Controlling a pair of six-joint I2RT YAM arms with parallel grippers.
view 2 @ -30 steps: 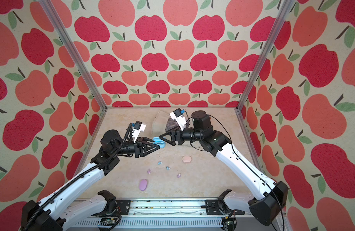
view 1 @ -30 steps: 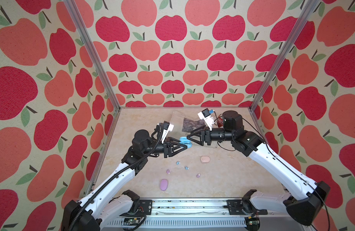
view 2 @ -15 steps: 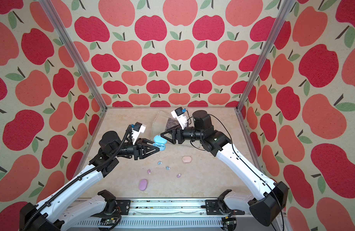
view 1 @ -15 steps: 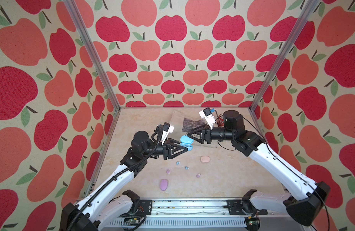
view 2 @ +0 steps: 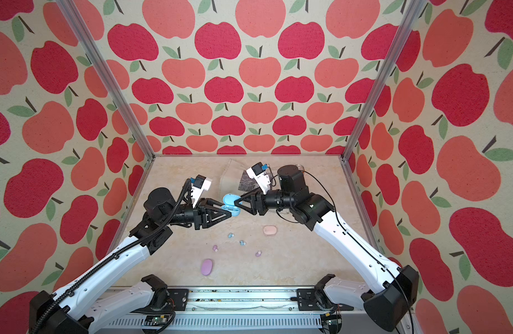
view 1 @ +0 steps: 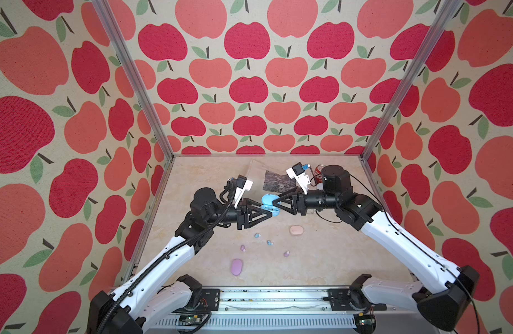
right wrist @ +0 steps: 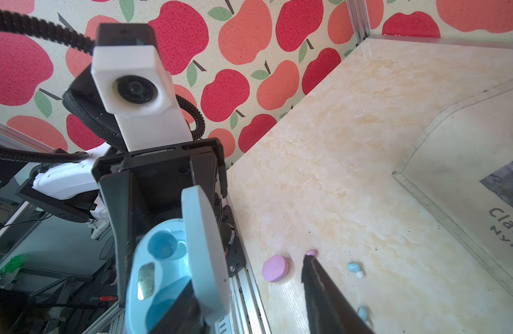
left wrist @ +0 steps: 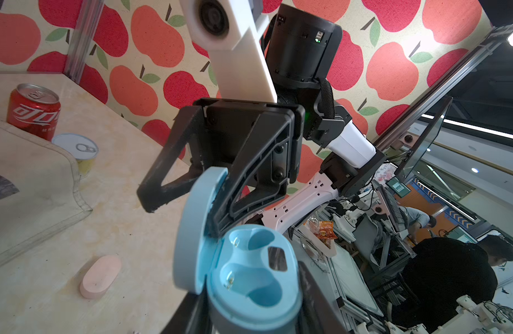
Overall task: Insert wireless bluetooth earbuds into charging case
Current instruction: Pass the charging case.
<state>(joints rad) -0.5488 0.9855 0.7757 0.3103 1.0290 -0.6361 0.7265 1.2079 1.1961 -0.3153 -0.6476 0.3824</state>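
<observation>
My left gripper (view 1: 267, 210) (left wrist: 249, 303) is shut on the base of the light blue charging case (view 1: 269, 202) (view 2: 230, 204), held above the table. The case is open, with both wells in its base (left wrist: 249, 277) bare. Its lid (left wrist: 191, 231) (right wrist: 204, 245) stands up between the fingers of my right gripper (view 1: 278, 202) (right wrist: 248, 271). That gripper is open: one finger rests against the lid's inner face and the other is clear of it. On the table below lie two blue earbuds (view 1: 256, 235) (view 1: 269, 242) and two lilac earbuds (view 1: 243, 247) (view 1: 286, 254).
A shut pink case (view 1: 296, 230) lies to the right of the earbuds and a shut lilac case (view 1: 236, 266) nearer the front rail. At the back, a clear mat (view 1: 274, 179), a red cola can (left wrist: 32, 111) and a small tin (left wrist: 76, 150). Patterned walls enclose three sides.
My right gripper's jaws have narrowed round the blue case's lid, which now stands up from the base. My left gripper has kept its grip on the base.
</observation>
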